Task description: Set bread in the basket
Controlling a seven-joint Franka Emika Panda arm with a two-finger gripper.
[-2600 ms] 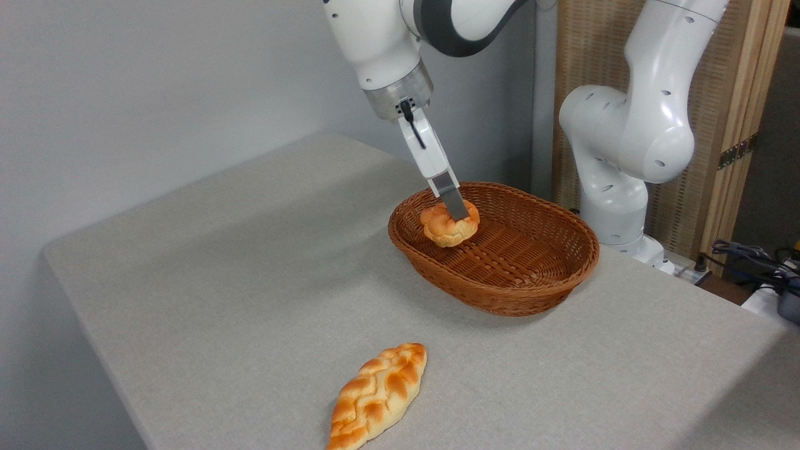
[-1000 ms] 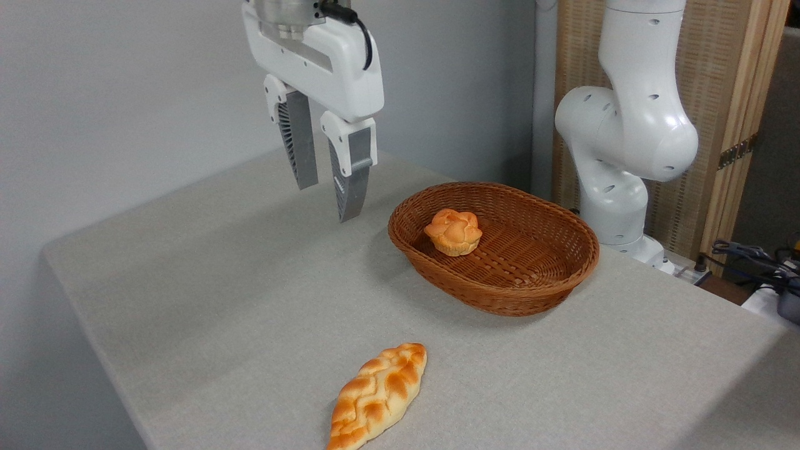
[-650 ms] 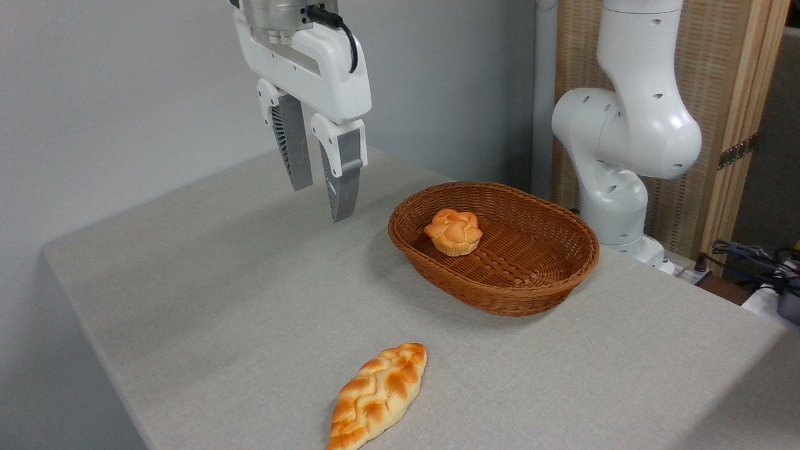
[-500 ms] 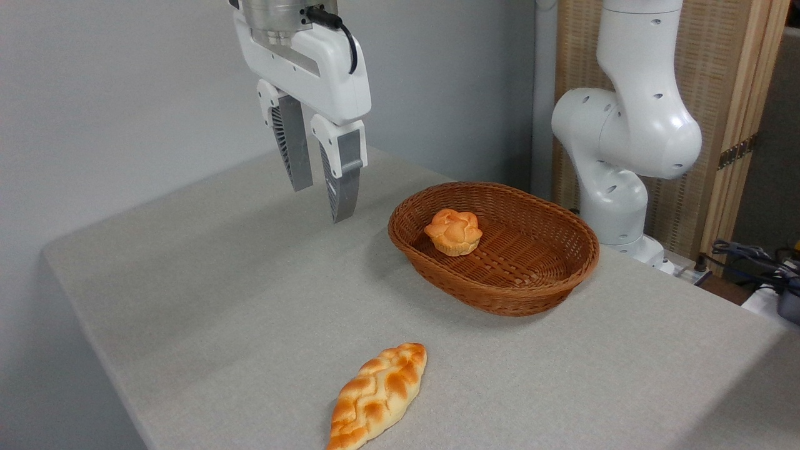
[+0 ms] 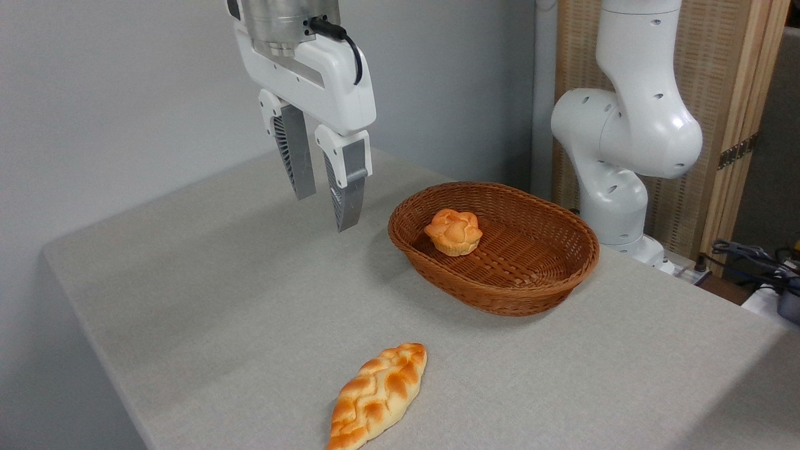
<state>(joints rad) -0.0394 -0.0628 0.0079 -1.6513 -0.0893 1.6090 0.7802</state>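
Glossy white arm (image 5: pixel 631 125) — silver wrist collar, black cable, white gripper (image 5: pixel 326 212) with ribbed grey fingers (image 5: pixel 347 187).

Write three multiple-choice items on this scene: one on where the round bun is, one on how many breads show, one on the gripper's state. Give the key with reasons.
1. Where does the round bun lie?
A. On the table by the braided loaf
B. Inside the basket, toward its left end
C. Between the gripper's fingers

2. How many pieces of bread are in view?
A. One
B. Two
C. Three

3. What is the state of the gripper?
A. Open and empty, above the table left of the basket
B. Shut on the bun
C. Shut on the basket's rim

Key: 1 B, the bun rests on the woven floor of the basket, nothing touching it. 2 B, only the bun and the braided loaf, which lies on the table near the front edge. 3 A, a gap shows between the fingers and nothing is in it.
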